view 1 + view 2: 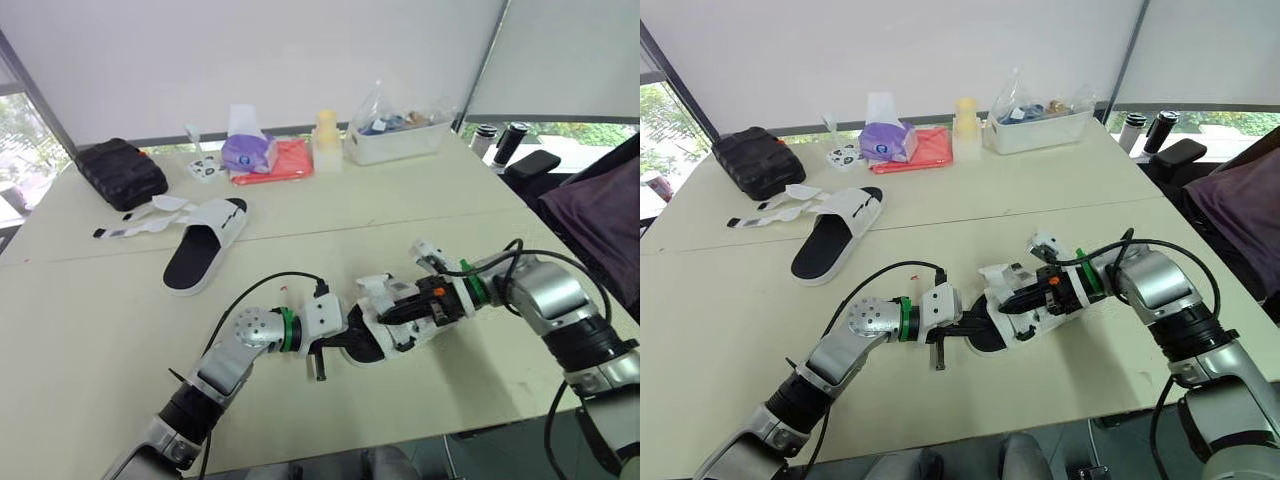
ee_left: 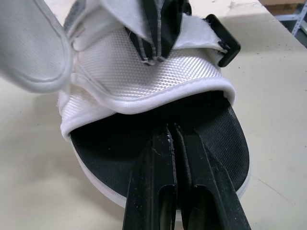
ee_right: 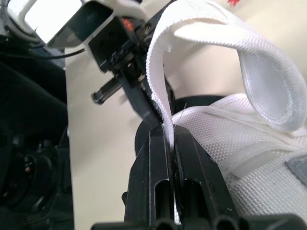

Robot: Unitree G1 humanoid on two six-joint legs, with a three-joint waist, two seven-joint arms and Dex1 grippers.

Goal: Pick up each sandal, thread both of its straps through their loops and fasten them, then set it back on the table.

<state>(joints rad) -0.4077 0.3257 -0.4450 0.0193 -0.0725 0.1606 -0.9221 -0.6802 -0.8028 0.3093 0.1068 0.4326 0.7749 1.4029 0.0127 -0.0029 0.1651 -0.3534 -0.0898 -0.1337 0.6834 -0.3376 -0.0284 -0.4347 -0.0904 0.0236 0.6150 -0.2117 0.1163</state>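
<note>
Left eye view: holds near sandal (image 1: 388,305) at near middle of tabletop (image 1: 420,215), left tool (image 2: 170,132) closed narrow against black footbed, right tool (image 3: 169,129) pinching white strap (image 3: 268,81); second sandal (image 1: 205,240) far left.

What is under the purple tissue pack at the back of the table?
A flat red thing lies under the purple tissue pack and sticks out beside it. The part underneath is covered.

Bright, diffuse daylight from ahead; shadows soft and faint.

Bare tabletop (image 1: 90,320) around near sandal (image 1: 368,345)
</note>
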